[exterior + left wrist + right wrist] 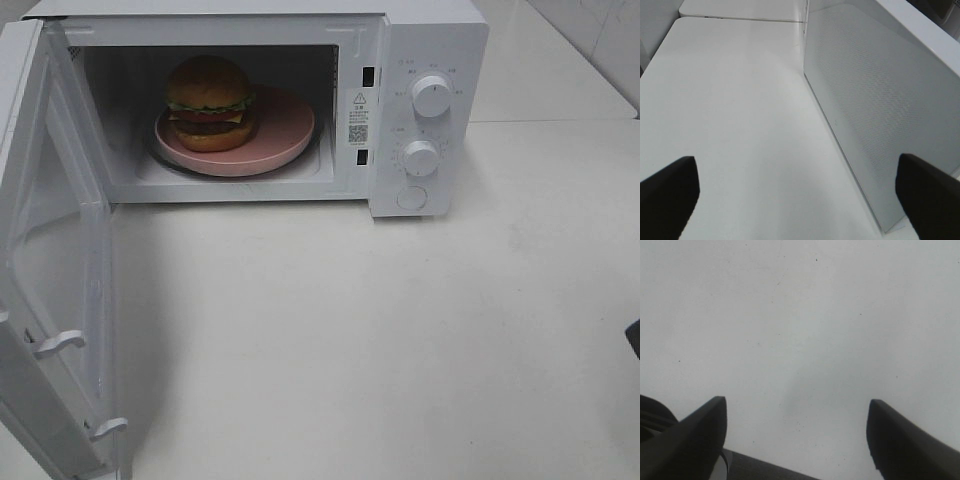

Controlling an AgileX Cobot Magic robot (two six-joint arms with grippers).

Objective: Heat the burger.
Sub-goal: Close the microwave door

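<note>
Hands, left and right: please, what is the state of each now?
Left hand: open, holding nothing.
Right hand: open, holding nothing.

On the microwave (440,40), a white sticker (358,118) at nine o'clock of the upper knob (432,95) shows a warning triangle (359,99), illegible fine print and a QR code (358,133); the markings around both knobs are too small to read.

kitchen-like setup, microwave (432,45), white tabletop (400,340)
</note>
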